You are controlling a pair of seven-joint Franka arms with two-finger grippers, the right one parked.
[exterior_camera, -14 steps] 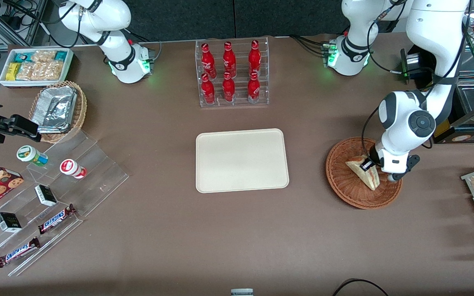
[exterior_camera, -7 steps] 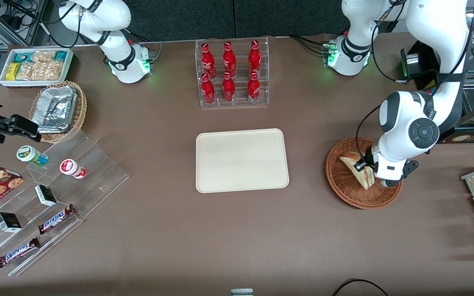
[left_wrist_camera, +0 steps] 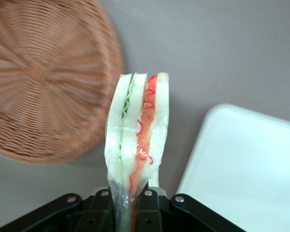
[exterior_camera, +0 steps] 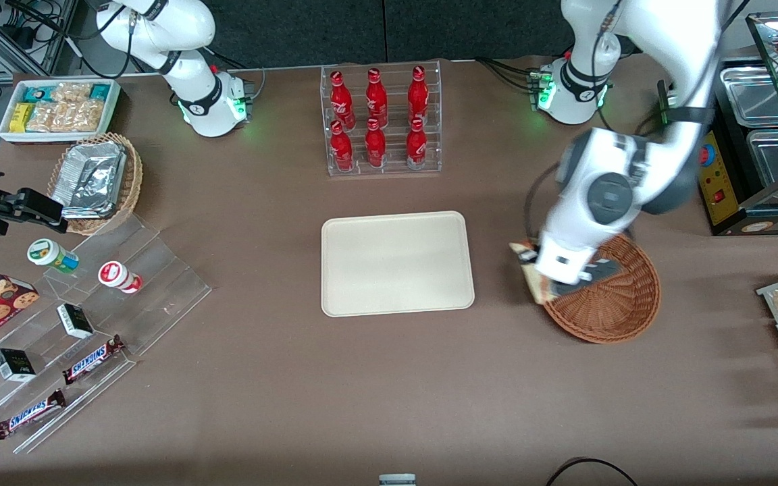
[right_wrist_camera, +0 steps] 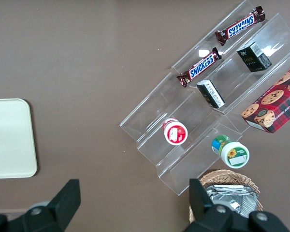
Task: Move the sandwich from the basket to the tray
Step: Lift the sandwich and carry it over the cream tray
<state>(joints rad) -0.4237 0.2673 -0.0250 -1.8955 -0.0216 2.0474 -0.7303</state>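
in the front view the gripper (exterior_camera: 543, 275) hangs above the basket (exterior_camera: 615, 307) rim nearest the tray (exterior_camera: 397, 263), and only a pale corner of the sandwich (exterior_camera: 529, 270) peeks from under the wrist, over the table (exterior_camera: 362, 391) between basket and tray. the fingers themselves are hidden here.

the left wrist view shows them: the black fingers (left_wrist_camera: 102, 209) are clamped on the wrapped sandwich (left_wrist_camera: 137, 140), held on edge, its red and green filling layers visible. under it lies bare table, with the basket (left_wrist_camera: 43, 82) and the tray (left_wrist_camera: 246, 169) on either side.

the right wrist view shows a tray corner (right_wrist_camera: 9, 140) and the clear snack stand (right_wrist_camera: 212, 101).
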